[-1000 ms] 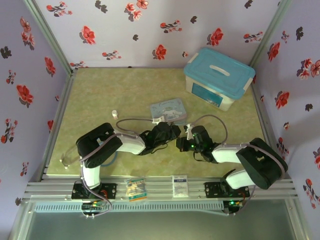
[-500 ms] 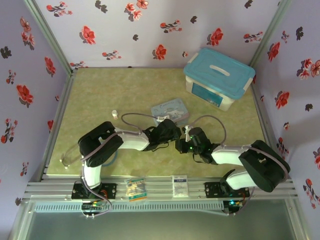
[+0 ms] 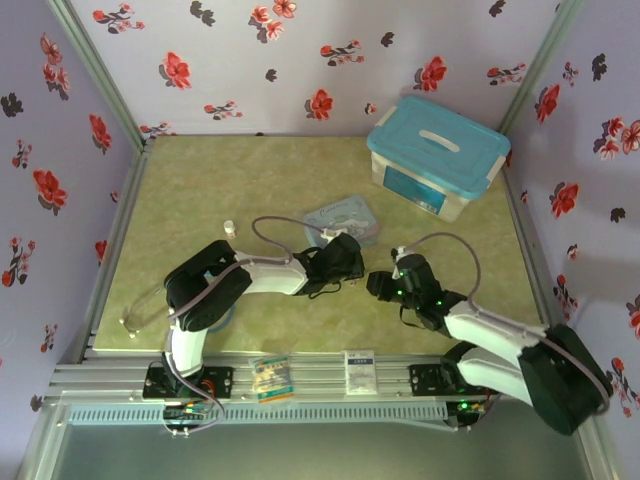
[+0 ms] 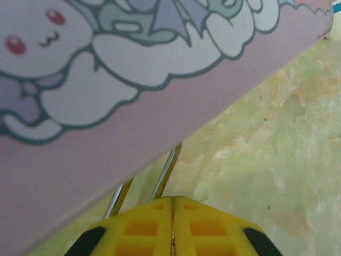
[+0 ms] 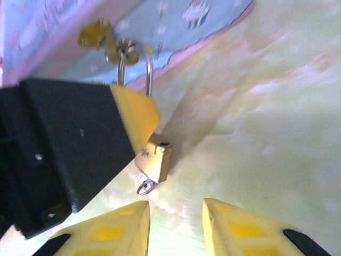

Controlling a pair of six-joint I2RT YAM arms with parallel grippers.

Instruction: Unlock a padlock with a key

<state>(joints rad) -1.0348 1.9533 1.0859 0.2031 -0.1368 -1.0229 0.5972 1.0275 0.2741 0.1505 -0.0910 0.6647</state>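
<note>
Left end effector [image 4: 172,208] is pinching the padlock [image 5: 155,160] beside the cartoon tin [image 4: 133,106], fingers pressed together. I'm seeing my right end effector [image 5: 176,220] hovering with jaws apart and empty, the padlock held just ahead of its fingertips, close to the surface [image 5: 266,133].

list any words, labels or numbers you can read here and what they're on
Nothing reads clearly.
White card on the front metal rail: print too small.
Colourful card beside it: too small.
Blue label on the white, teal-lidded storage box: too small.
Light-blue cartoon tin: drawings, no legible words.
Small brass padlock: dark mark, blurred.
</note>
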